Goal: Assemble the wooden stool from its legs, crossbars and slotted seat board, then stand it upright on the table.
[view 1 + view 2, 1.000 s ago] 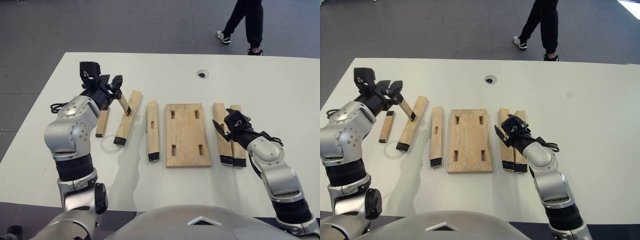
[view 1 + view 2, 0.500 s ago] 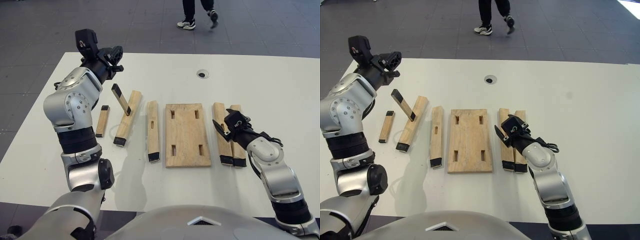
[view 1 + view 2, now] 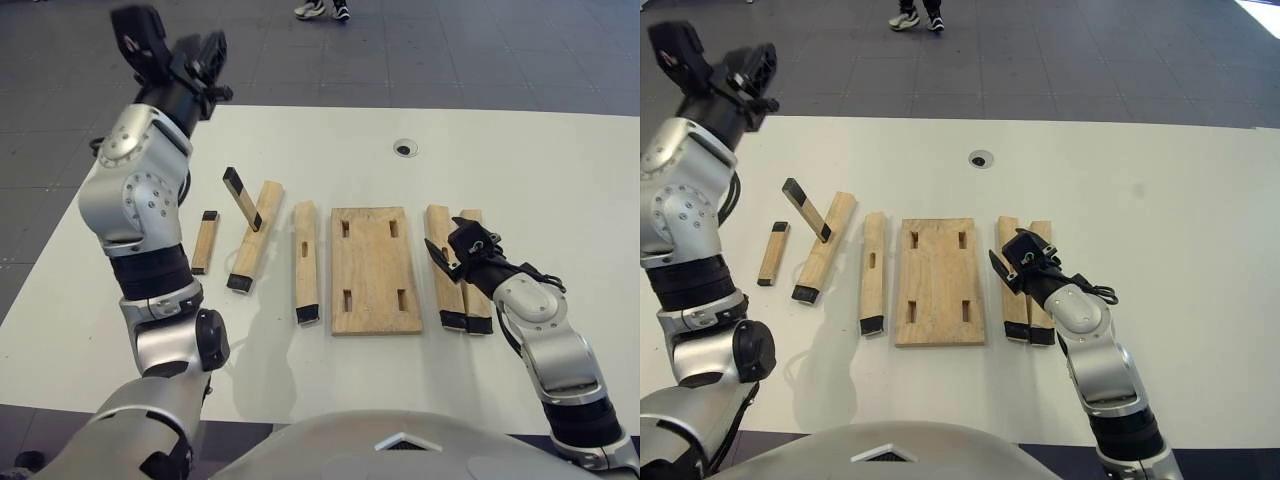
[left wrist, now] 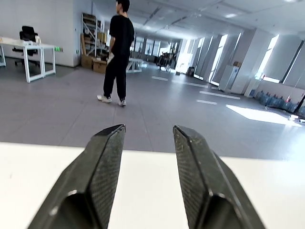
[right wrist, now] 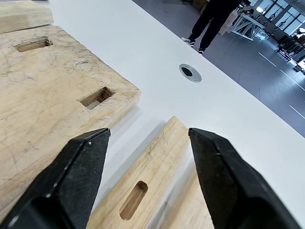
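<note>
Seat board (image 3: pixel 375 270) is lying flat just left of the right claw (image 5: pixel 148 132), which is hovering, spread apart, over two of four legs (image 3: pixel 443 265). Left claw (image 4: pixel 147 128) is gaping empty above the bench's (image 3: pixel 540 170) far edge, one crossbar (image 3: pixel 205 242) lying and one standing in a leg nearer the robot.

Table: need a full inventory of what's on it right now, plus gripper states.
seat board: 1, light wood, four slots, flat at the table's centre
left legs: 2, light wood with black ends, flat, left of the seat board
right legs: 2, same colours, side by side right of the seat board
short crossbar: 1, light wood, black end, flat, farthest left
tilted crossbar: 1, black ends, standing in the leftmost leg's slot
cable grommet: 1, dark, far centre
table: 1, white
left gripper: open, empty, high at the far left
right gripper: open, empty, over the right legs
</note>
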`<state>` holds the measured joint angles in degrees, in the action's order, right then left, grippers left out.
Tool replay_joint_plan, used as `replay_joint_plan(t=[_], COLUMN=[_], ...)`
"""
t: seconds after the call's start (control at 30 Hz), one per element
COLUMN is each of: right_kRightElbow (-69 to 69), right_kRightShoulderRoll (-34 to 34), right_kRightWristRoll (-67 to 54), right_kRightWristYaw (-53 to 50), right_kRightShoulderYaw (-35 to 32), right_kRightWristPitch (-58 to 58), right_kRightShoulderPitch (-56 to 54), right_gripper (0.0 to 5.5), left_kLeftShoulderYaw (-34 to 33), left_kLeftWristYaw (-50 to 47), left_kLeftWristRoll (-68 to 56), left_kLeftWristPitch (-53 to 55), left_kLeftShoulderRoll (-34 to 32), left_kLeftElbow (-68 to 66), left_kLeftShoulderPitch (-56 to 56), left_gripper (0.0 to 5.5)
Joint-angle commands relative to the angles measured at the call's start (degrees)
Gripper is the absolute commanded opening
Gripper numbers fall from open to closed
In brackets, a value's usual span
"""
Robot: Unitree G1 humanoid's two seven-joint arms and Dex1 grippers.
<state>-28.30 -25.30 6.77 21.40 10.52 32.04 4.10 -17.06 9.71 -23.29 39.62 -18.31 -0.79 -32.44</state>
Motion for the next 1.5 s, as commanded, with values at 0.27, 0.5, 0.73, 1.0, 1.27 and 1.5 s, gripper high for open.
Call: replay_joint_plan(t=[0.27, 0.5, 0.73, 1.0, 1.27, 1.5], right_kRightElbow=[0.3, 0.0, -1.0, -1.1, -0.7, -0.5], right_kRightShoulderRoll=[-0.1, -0.1, -0.3, -0.4, -0.4, -0.2], right_kRightWristRoll=[0.6, 0.7, 1.0, 1.2, 1.4, 1.4], right_kRightWristYaw=[0.0, -0.2, -0.4, -0.7, -0.5, -0.5], right_kRightShoulderYaw=[0.3, 0.0, -0.2, -0.3, -0.2, -0.2], right_kRightWristPitch=[-0.1, 0.4, 0.6, 0.4, 0.5, 0.6], right_kRightShoulderPitch=[-0.3, -0.1, 1.1, 1.7, 0.7, 0.5], right_gripper=[3.03, 3.03, 3.03, 3.03, 3.03, 3.03], left_kLeftShoulderYaw=[1.2, -5.5, -7.4, 2.1, 10.7, 12.6], left_kLeftWristYaw=[3.9, 3.7, 7.0, 15.9, 11.3, 8.9], left_kLeftWristRoll=[1.4, -4.3, -5.2, 2.8, 11.4, 13.7], left_kLeftWristPitch=[-5.8, -2.0, -2.9, -19.1, -15.7, -13.4], left_kLeftShoulderRoll=[-1.7, -7.2, -10.2, -6.0, -4.4, -3.4], left_kLeftElbow=[-9.1, 6.4, 21.0, 27.9, 21.8, 17.6], left_kLeftShoulderPitch=[-0.9, -3.5, 12.7, 43.4, 48.6, 46.9], left_gripper=[1.87, 1.87, 2.12, 3.28, 3.28, 3.28])
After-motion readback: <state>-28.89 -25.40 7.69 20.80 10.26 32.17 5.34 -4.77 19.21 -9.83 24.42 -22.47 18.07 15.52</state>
